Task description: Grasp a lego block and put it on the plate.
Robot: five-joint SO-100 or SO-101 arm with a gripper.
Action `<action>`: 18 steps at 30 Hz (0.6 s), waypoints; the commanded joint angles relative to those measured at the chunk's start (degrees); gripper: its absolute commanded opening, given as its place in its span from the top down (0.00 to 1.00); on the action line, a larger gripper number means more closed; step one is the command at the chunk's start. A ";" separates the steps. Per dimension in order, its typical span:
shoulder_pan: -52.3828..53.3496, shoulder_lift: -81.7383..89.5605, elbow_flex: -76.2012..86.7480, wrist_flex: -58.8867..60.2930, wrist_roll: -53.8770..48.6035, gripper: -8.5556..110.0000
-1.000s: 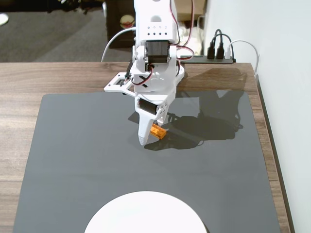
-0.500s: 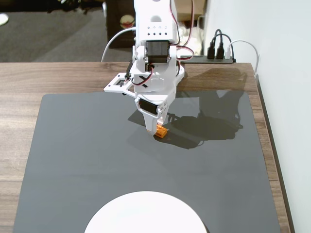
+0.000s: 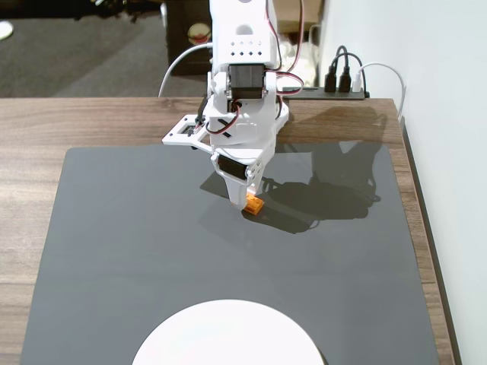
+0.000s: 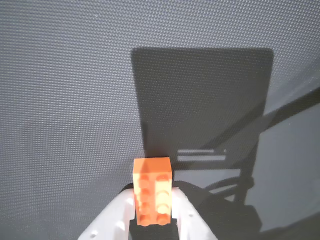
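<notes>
On the dark grey mat [image 3: 152,251], near its middle, the white jaws [image 3: 245,202] have closed since a second ago — now clamped on the lego block [image 3: 253,204], so lifting can likely follow. The block [image 4: 153,191] is glossy orange plastic, rectangular and studded; the mat is finely dimpled. The smooth round white plate [image 3: 225,334] lies well apart at the near edge — empty.

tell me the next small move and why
Probably lift straight up: the gripper looks shut on the brick, fingers against both its sides, low over the mat. The plate sits at the near edge, so it needs clearance first.
</notes>
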State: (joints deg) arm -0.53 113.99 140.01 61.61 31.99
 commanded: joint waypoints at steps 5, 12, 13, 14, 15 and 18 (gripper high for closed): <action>0.18 1.14 -0.26 0.26 -3.43 0.89; 0.88 4.39 -0.79 -0.26 -11.34 0.89; 0.88 5.01 -0.79 -0.26 -13.45 0.89; 1.05 5.54 -0.88 -0.35 -15.29 0.89; 1.14 5.98 -1.14 -0.35 -17.14 0.89; 1.32 7.38 -2.46 0.26 -23.20 0.89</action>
State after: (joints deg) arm 0.70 119.44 140.10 61.61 13.01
